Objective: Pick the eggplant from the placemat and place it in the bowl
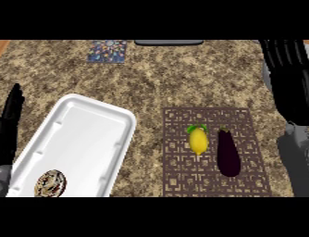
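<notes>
Right at the bottom, close to us, sits a white tray (pixel 82 139) with a small brown patterned round thing (pixel 51 183) on its near end. It might be a cookie or a little plate; I cannot tell which.

Beside the tray, on the speckled brown counter (pixel 150 83), lies a dark brown placemat (pixel 212 152) with a square pattern. Two things lie on it, side by side but not touching. One is a yellow lemon (pixel 198 140) with a bit of green on top. The other is the eggplant (pixel 227 152), long and dark purple, lying with its stem end pointing away from us.

The right hand (pixel 293 78) is up high at the right edge, above and beyond the eggplant. Its fingers are straight and it holds nothing. The left hand (pixel 5 125) rests at the left edge, fingers pointing up, also holding nothing.

I think the eggplant is light and stiff, with smooth, shiny skin that could slip. It is fatter at the near end and thinner by the stem. A good place to grab looks like the middle, with fingers on one long side and the thumb on the other. The lemon is close on the left, so the fingers should slide in carefully.

Part of a grey-white bowl shows behind the right hand. A colorful square (pixel 107 51) and a grey thing (pixel 169 42) lie at the far edge.
</notes>
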You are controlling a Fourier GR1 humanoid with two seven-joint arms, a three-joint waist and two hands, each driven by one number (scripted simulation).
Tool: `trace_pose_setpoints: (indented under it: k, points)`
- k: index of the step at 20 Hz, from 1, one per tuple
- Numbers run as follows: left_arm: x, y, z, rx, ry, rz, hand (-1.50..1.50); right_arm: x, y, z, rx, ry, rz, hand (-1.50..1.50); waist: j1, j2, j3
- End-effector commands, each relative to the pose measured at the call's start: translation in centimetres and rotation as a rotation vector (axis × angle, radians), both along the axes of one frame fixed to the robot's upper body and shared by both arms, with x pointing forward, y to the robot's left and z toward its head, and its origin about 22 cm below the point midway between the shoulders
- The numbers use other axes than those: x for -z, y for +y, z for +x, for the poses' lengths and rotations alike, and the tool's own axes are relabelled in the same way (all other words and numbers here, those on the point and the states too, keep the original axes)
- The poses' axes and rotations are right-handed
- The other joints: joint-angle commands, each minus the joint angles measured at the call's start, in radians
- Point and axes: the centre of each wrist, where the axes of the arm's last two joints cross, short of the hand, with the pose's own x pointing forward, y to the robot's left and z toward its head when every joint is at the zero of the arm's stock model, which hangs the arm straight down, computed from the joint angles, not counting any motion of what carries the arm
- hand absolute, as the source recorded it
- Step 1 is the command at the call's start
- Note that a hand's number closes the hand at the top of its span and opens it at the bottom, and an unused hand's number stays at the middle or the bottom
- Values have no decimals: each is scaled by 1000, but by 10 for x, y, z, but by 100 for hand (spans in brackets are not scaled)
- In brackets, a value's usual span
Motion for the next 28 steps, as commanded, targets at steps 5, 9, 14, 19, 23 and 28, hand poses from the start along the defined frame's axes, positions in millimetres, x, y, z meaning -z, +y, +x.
trace_pose_setpoints:
  k: [5,9,14,19,23,28]
  points:
    - [5,-68,5,210,3,-215,0,105,23,-30,-57,579,-395,150,-6,5,-19]
    - [8,-75,3,207,52,-318,0,110,-19,-38,407,429,-612,-150,-62,-14,-18]
    - [5,-105,8,259,62,-350,0,128,55,-102,458,254,-323,-150,-36,-11,-12]
    - [1,-109,4,288,73,-357,0,81,55,-112,553,166,-435,-150,-7,-8,-14]
    - [-7,-99,10,308,70,-340,0,66,38,-111,672,311,-580,-150,-2,-8,-14]
    - [-3,-111,14,288,64,-343,0,19,58,-102,641,445,-653,-150,4,-5,-13]
